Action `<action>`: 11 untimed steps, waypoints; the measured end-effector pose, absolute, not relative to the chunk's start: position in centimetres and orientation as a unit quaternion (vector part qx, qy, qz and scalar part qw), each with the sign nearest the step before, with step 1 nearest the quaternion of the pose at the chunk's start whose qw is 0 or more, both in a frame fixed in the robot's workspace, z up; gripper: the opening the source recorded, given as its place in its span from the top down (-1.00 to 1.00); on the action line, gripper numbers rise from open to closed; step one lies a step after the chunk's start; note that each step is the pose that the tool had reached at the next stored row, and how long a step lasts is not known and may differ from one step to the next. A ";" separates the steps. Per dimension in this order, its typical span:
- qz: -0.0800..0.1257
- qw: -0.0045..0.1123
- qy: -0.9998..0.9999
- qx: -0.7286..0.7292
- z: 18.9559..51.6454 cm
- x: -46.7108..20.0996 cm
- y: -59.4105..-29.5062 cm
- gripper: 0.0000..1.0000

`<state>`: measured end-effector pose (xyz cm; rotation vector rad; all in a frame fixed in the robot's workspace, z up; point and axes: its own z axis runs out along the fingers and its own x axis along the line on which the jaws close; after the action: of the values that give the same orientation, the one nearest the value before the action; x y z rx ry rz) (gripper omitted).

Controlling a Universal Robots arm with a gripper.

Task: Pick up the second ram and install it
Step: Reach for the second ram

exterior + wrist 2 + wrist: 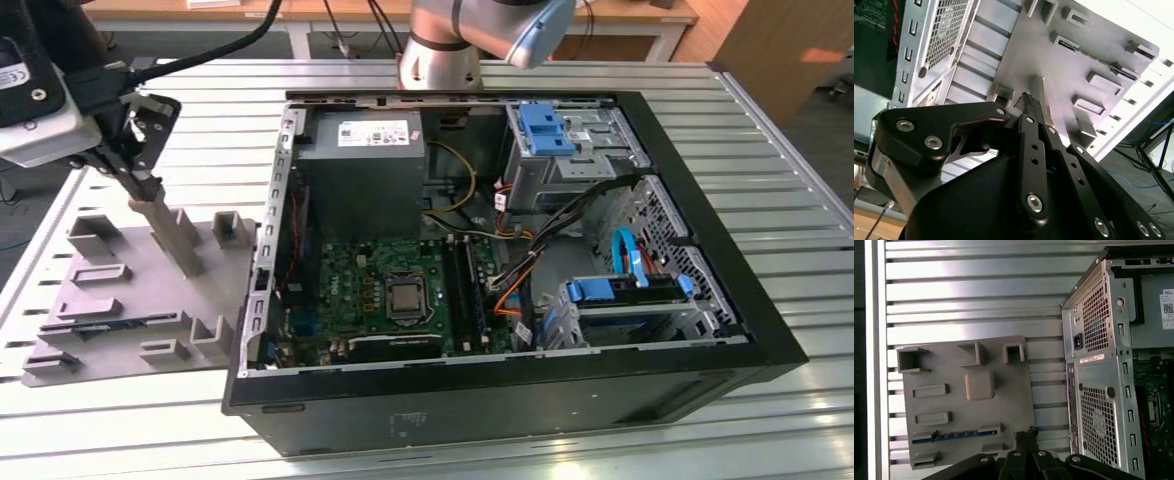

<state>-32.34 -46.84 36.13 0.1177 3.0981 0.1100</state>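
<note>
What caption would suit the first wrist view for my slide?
Gripper poised above the grey holder tray, the second ram lying in it, beside the open computer case.

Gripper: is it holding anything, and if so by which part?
Nothing. The gripper is shut and empty; the ram lies in a slot of the holder.
</note>
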 end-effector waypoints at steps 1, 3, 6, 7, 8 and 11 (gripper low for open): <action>0.035 0.020 0.998 0.038 36.0 -32.6 -46.9 0.79; 0.036 0.020 0.998 0.038 35.7 -33.1 -47.1 0.79; 0.035 0.020 0.998 0.038 35.3 -34.0 -47.3 0.79; 0.035 0.020 0.998 0.038 35.2 -34.2 -47.4 0.79; 0.036 0.020 0.998 0.038 35.0 -34.5 -47.4 0.79; 0.035 0.020 0.998 0.038 34.6 -35.3 -47.6 0.79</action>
<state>-35.35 -47.63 34.56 0.1176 3.0980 0.1100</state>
